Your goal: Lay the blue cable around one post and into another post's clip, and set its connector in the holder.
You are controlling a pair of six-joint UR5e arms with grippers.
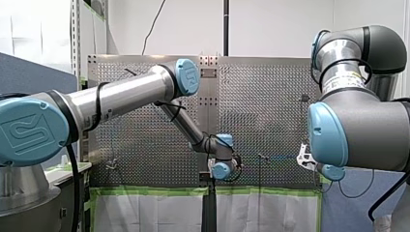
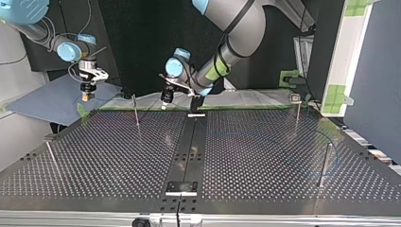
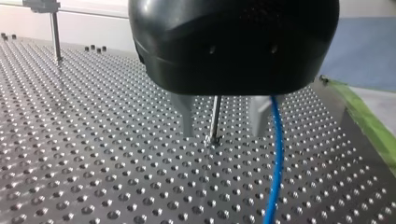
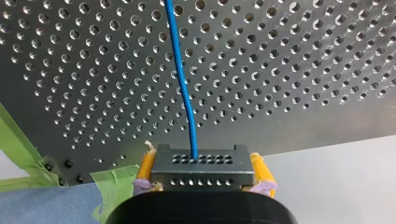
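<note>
**A:** What is shown in the front view?

**B:** My left gripper [image 1: 223, 169] is stretched out to the middle of the table [image 1: 145, 145]. My right gripper [image 1: 303, 158] is seen at the right side. How the fingers stand cannot be told from here.

**A:** And in the top view?

**B:** The sides are swapped there. My right gripper is held off the far left corner of the table, over a blue mat [image 2: 42, 101]. My left gripper is held at the far middle, a little to the right of a thin post [image 2: 136, 113].

**A:** What is seen in the left wrist view?

**B:** The metal fingers [image 3: 187, 119] are spread apart, and nothing is gripped. A post [image 3: 215, 116] is seen in the gap. It cannot be told if it is between the fingers or just past them. The blue cable [image 3: 278, 154] hangs just beside one finger and runs down over the table.

**A:** And the right wrist view?

**B:** The yellow pads [image 4: 147, 165] are closed tight on the dark connector [image 4: 201, 165]. The cable is led out of it and away across the table.

**A:** Which step is in hand?

**B:** It is judged that the cable is being laid around the first post. The clip and the holder are not yet reached.

**A:** What is needed next?

**B:** The cable should be caught or pushed by the open fingers and brought round the post. It should be held a little tight from the connector end, but not tugged hard.
</note>
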